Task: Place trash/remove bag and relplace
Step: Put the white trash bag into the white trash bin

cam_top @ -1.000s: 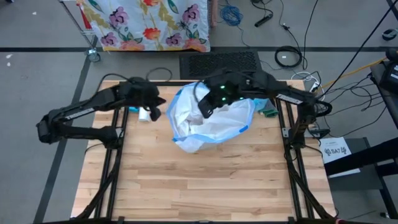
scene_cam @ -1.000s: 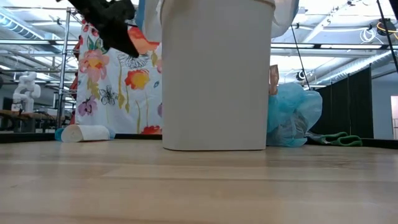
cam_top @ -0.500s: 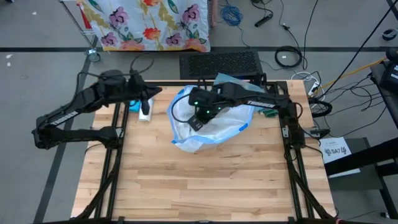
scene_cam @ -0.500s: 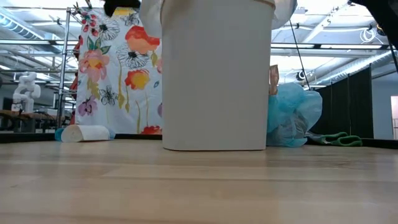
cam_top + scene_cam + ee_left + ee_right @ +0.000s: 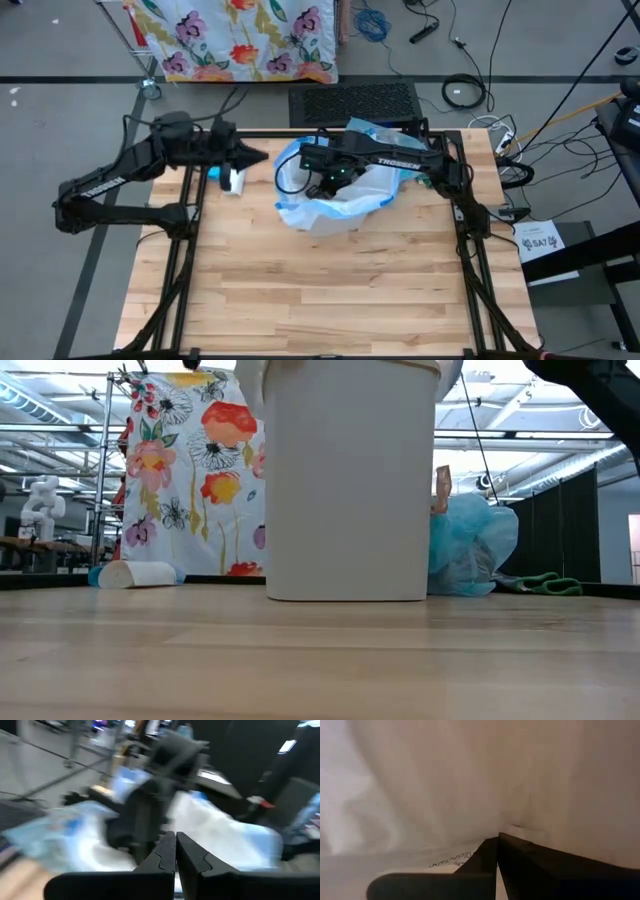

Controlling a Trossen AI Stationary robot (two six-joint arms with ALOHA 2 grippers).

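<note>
Deep inside the white replacement bag [image 5: 345, 200], the right tool [image 5: 318, 186] sits with its fingers pressed together, white plastic all around it. Just left of the bin [image 5: 350, 480], the left tool [image 5: 252, 156] hovers, fingers together and empty. Right of the bin lies the light-blue bag [image 5: 470, 545] on the table [image 5: 330, 290]

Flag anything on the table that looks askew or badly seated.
The white bag is not seated squarely on the bin: from above it bunches and spills toward the table's front. The right gripper, shut, is inside it. The left gripper, shut, hangs beside.
</note>
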